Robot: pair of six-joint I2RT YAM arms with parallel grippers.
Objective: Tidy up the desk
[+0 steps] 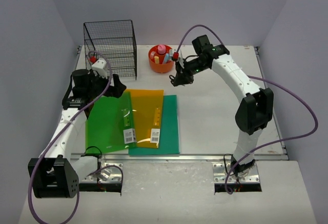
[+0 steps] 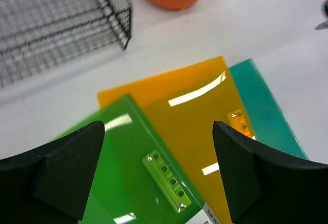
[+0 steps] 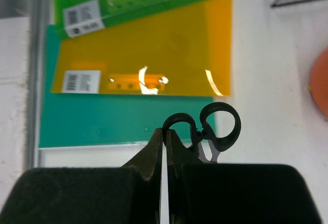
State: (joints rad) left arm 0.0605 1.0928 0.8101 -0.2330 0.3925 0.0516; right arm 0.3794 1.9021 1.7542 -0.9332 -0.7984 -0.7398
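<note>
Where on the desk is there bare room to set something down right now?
Bare: desk right of the teal folder, up to the right arm; back right corner past the cup. Crowded: front left, overlapping folders, basket behind them.

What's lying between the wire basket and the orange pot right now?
Nothing: only a bare strip of white desk separates the wire basket from the orange pot. The top view shows it, the left wrist view too.
</note>
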